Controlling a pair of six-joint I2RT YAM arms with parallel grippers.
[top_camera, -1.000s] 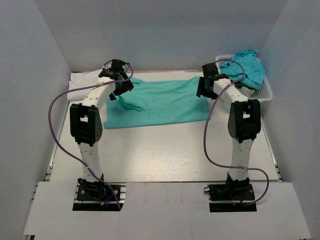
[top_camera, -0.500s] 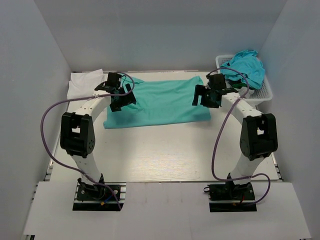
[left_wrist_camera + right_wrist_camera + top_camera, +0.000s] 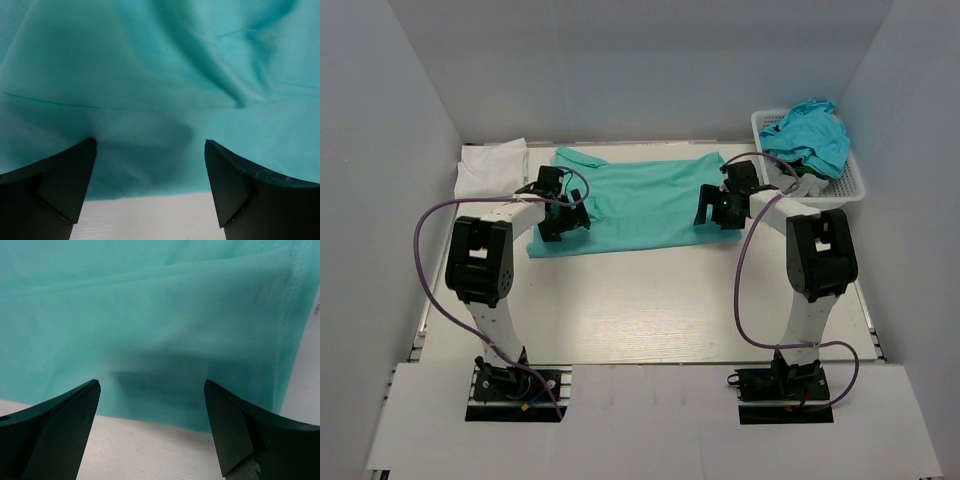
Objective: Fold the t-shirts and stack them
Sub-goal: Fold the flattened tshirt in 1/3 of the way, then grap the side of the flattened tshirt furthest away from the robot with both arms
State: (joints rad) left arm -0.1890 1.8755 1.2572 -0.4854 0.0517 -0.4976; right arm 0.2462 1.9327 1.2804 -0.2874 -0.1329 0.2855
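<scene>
I see the mint shirt lying flat on the bench, long axis left to right, with my left hand over its left end and my right hand over its right end, both open and empty above the near hem.

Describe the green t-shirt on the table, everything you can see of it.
The green t-shirt is plain mint sea-green, soft thin cloth with no print. It lies spread flat across the far half of the table, roughly a wide rectangle, with one part poking out at its far-left corner. Shallow wrinkles run through it near the left end; a stitched hem shows along its right edge. The left gripper and right gripper hang over its near edge, jaws open, nothing pinched.
</scene>
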